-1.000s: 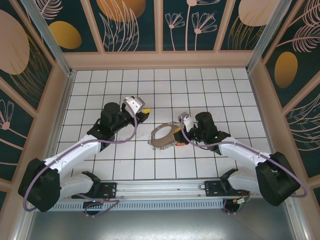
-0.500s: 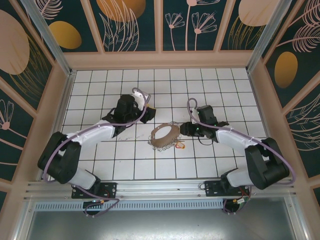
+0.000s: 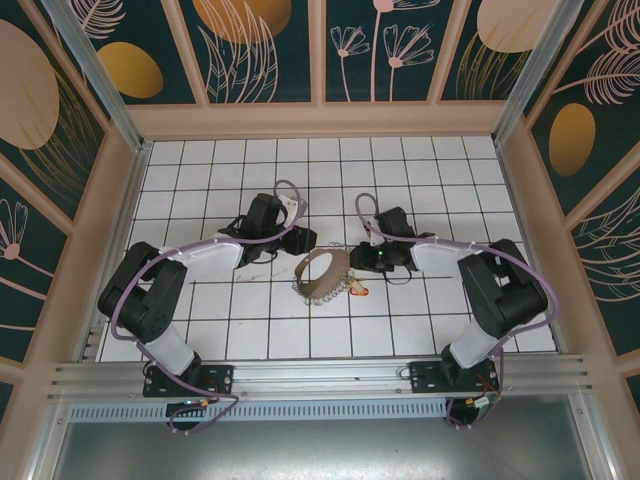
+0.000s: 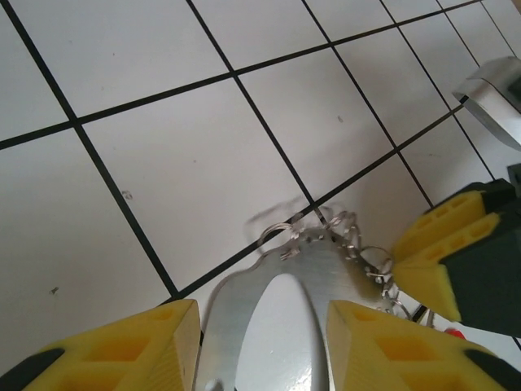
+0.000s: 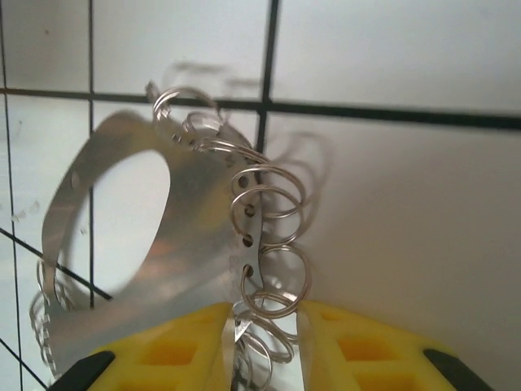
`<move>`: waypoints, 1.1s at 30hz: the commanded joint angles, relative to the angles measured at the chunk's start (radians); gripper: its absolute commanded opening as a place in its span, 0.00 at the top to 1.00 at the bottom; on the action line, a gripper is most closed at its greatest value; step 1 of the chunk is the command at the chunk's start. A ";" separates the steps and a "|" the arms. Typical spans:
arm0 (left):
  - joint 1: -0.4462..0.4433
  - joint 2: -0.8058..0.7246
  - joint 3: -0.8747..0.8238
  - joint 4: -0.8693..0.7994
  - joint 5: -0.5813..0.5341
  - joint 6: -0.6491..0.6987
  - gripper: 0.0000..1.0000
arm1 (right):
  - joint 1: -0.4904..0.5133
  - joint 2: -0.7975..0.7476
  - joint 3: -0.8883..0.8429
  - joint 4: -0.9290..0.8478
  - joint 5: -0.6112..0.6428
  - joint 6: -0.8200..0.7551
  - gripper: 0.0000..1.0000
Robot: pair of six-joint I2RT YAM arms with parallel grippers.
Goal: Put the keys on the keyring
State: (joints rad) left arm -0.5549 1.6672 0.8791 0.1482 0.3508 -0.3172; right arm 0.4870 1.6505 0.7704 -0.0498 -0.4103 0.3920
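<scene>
The keyring (image 3: 318, 275) is a wide grey band fringed with small metal rings, lying flat on the white tiles at mid-table. My left gripper (image 3: 303, 240) is open at its far left edge. In the left wrist view the yellow fingers (image 4: 130, 350) straddle the band (image 4: 326, 261) without pinching it. My right gripper (image 3: 358, 260) is at the ring's right side. Its pads (image 5: 171, 354) are part open around the small rings (image 5: 273, 204) beside the band (image 5: 203, 236). A key with a red tag (image 3: 358, 290) lies on the tiles just right of the ring.
The tiled table (image 3: 230, 170) is boxed in by patterned walls on three sides, with a metal rail along the near edge (image 3: 320, 375). Both arms reach inward to the middle, purple cables looping over them. One of the right gripper's yellow fingers (image 4: 444, 244) shows in the left wrist view.
Both grippers have moved inward onto the keyring. The right jaws are about as open as before, with its small rings between them, and the ring still lies flat, turned and shifted a little left.
</scene>
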 commanded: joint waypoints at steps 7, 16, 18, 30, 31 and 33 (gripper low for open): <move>0.001 -0.047 -0.011 0.012 -0.117 -0.042 0.54 | 0.018 0.187 0.189 -0.004 -0.042 -0.086 0.76; 0.002 -0.178 -0.093 0.074 -0.318 -0.062 0.53 | 0.017 -0.050 0.127 0.129 0.164 -0.167 0.69; 0.003 -0.231 -0.112 0.087 -0.397 -0.051 0.52 | 0.017 -0.179 0.063 0.209 0.285 -0.228 0.66; 0.008 -0.596 -0.339 0.343 -0.841 0.051 0.01 | -0.173 -0.602 -0.262 0.530 0.783 -0.521 0.34; 0.010 -0.617 -0.355 0.357 -0.882 0.067 0.01 | -0.207 -0.610 -0.289 0.549 0.788 -0.511 0.33; 0.022 -0.640 -0.369 0.366 -0.947 0.092 0.01 | -0.258 -0.617 -0.353 0.625 0.776 -0.506 0.31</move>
State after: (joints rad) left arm -0.5484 1.0523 0.5335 0.4191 -0.4351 -0.2867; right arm 0.2752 1.0515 0.4820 0.4637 0.2958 -0.0834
